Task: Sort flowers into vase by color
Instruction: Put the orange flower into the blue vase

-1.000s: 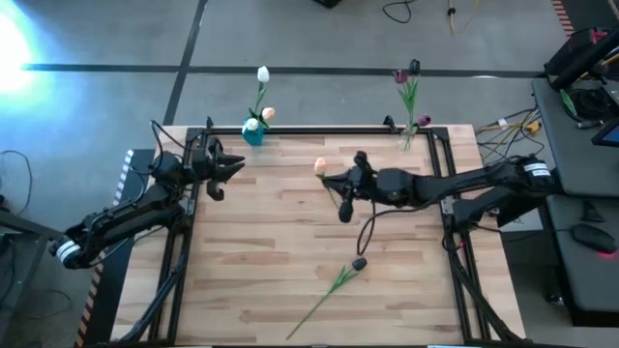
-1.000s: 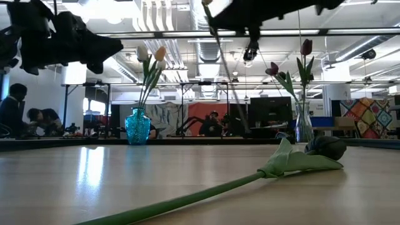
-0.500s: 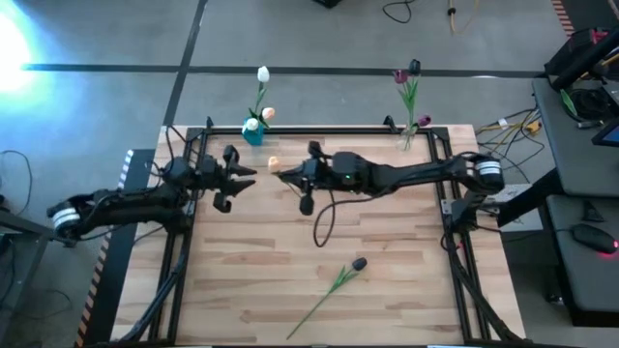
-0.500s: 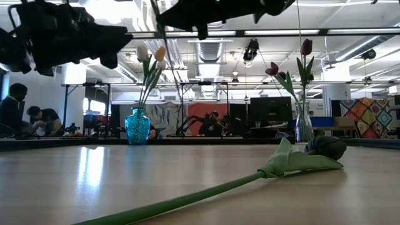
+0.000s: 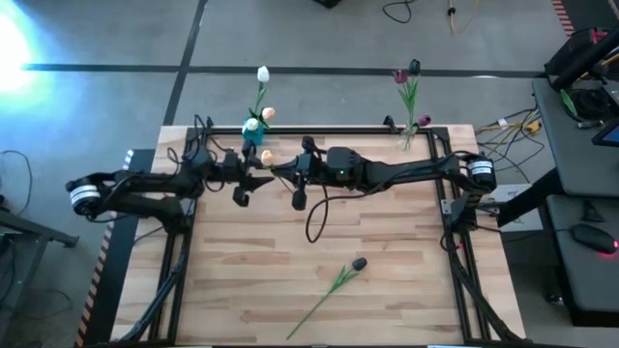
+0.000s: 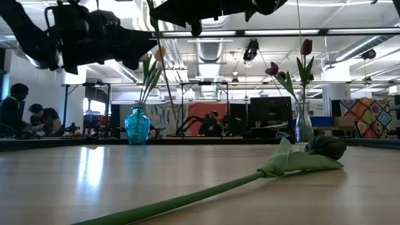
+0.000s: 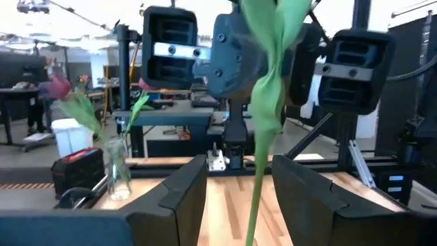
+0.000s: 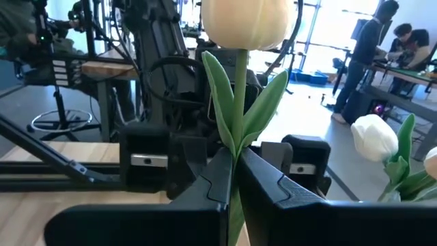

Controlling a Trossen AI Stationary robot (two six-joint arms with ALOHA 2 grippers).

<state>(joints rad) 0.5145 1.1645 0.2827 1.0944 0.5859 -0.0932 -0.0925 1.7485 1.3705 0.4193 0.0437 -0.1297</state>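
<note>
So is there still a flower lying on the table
Yes, in the high view one dark-headed flower lies flat on the wooden table, near its front edge.

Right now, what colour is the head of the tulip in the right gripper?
Pale peach-cream tulip head, clearest in the right wrist view.

Table (image 5: pixel 290 261) – pale wood planks, glossy; blue vase (image 6: pixel 137 127) – shiny glass.

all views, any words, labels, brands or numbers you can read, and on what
None can be read.
Left pincer: no label shows.
Right pincer: shut on the tulip, no print shows.
Blue vase: no text.
Room behind the table: any signs are too small or blurred to read.
</note>
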